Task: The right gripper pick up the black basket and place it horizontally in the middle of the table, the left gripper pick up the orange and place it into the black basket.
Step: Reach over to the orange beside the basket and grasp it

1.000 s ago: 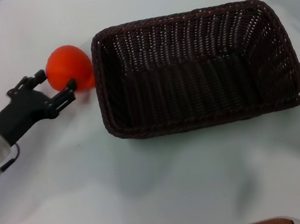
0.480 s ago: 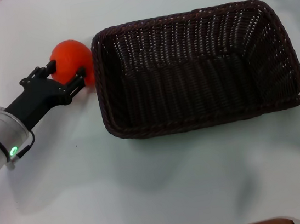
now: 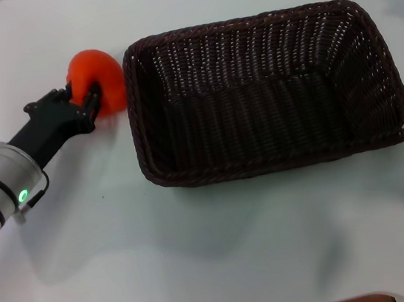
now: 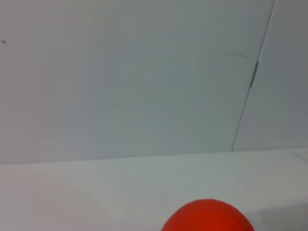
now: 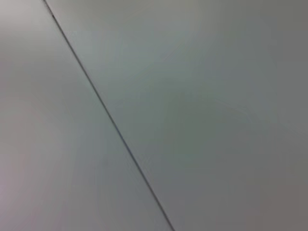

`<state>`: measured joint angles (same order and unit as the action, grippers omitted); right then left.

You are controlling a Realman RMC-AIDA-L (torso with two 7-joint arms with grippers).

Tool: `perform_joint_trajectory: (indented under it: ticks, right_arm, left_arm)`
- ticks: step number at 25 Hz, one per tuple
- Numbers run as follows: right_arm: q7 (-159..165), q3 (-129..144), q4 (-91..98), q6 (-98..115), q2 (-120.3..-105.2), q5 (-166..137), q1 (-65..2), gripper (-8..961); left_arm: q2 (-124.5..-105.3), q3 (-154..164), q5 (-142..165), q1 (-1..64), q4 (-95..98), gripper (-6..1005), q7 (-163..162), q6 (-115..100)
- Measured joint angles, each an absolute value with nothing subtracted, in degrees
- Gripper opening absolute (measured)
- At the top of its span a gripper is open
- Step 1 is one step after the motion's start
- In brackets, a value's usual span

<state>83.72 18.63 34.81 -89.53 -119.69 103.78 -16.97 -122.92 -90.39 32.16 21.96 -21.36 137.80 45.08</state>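
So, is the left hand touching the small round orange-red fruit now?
Touching. In the head view the left hand has its black fingers pressed on both sides of the small round orange-red fruit, with no gap showing, beside the dark woven wicker basket.

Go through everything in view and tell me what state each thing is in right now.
Orange: on the table, outside the basket, between the left pincer's fingers.
Basket: upright, lying crosswise, empty.
Left pincer: closed around the orange.
Right pincer: out of view.
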Motion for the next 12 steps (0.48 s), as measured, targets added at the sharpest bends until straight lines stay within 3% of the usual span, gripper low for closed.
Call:
perform_joint_trajectory:
  ticks: [12]
  right_arm:
    - [81.81,12.27,30.03,-89.85,-119.63,103.81,-17.65,606]
  left_arm:
    - [-122.37,-96.17,32.13,17.74,-25.25,280,136.81,53.57]
